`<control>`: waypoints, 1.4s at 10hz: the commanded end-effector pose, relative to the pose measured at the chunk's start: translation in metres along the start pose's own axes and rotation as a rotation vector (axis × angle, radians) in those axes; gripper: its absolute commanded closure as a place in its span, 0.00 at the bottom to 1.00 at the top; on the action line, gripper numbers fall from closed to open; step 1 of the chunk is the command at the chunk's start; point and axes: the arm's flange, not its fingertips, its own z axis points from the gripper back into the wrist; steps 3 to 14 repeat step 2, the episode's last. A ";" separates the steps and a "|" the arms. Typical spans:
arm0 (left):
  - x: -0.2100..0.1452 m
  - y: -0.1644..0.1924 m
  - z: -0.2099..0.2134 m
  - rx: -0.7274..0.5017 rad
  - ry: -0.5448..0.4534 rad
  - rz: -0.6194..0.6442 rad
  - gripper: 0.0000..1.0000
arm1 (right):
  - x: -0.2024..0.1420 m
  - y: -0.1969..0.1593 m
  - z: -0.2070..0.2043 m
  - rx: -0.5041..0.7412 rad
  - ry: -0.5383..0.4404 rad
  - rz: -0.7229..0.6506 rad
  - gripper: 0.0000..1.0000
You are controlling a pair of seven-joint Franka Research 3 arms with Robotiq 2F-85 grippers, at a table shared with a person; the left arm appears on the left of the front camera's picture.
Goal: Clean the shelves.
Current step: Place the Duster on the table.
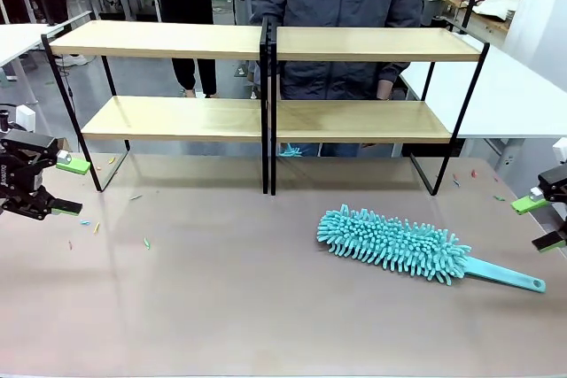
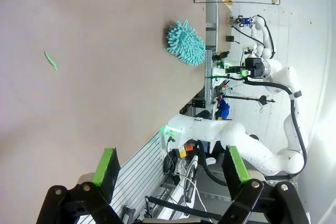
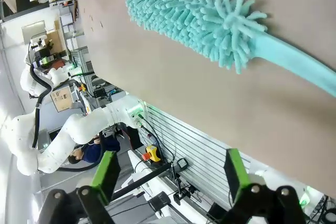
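Shelves [image 1: 266,117], two-tier light wood in black frames, stand bare; left hand [image 1: 53,185] and right hand [image 1: 540,221] spread apart.

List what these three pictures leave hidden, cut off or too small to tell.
- Front view: the person's hands, behind the shelves.
- Front view: right gripper, partly cut by the picture's edge.
- Front view: small bits on the table, too small to identify.
- Right wrist view: duster handle end, cut by the edge.

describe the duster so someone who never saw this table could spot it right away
Start at the two light wood shelves in black frames spanning the table. On the tabletop before the right-hand one lies the teal fluffy microfibre duster, flat handle pointing right. It is far bigger than the tiny scraps scattered around.
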 end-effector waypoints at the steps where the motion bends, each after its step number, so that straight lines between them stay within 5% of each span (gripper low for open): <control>1: -0.001 0.000 -0.002 -0.024 -0.012 -0.020 0.00 | -0.001 -0.002 0.001 -0.012 -0.009 0.018 0.00; 14: -0.001 0.000 -0.002 -0.024 -0.012 -0.020 0.00 | -0.001 -0.002 0.001 -0.012 -0.009 0.018 0.00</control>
